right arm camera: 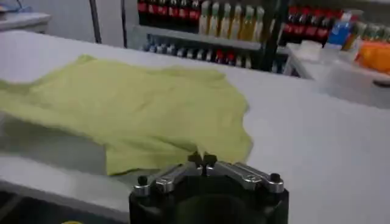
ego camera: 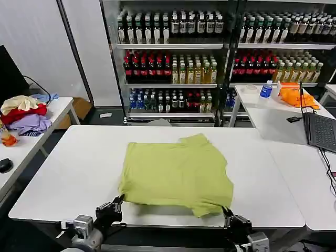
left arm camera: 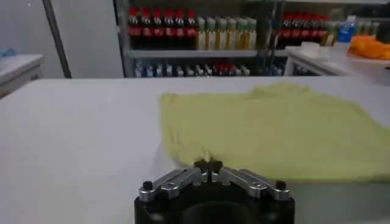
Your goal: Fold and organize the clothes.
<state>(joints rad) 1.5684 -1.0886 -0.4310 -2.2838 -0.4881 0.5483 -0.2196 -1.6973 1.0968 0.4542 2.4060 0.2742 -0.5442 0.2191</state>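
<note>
The clothes here are a yellow-green T-shirt [ego camera: 176, 173] held up by its near edge, its far part on the white table [ego camera: 68, 173], plain side up, with a sleeve poking out at its far edge. My left gripper [ego camera: 116, 202] is at the shirt's near left corner, at the table's front edge. In the left wrist view the left gripper [left arm camera: 209, 164] is shut, and the T-shirt [left arm camera: 274, 128] puckers at its tips. My right gripper [ego camera: 227, 212] is at the near right corner. In the right wrist view the right gripper [right arm camera: 202, 160] is shut on the shoulder of the T-shirt [right arm camera: 134, 109].
A heap of cream, red and lilac garments [ego camera: 23, 113] lies on the left side table. On the right table are a laptop [ego camera: 321, 131], an orange cloth [ego camera: 296, 96] and a bottle [ego camera: 266, 90]. Shelves of drink bottles [ego camera: 173, 63] stand behind.
</note>
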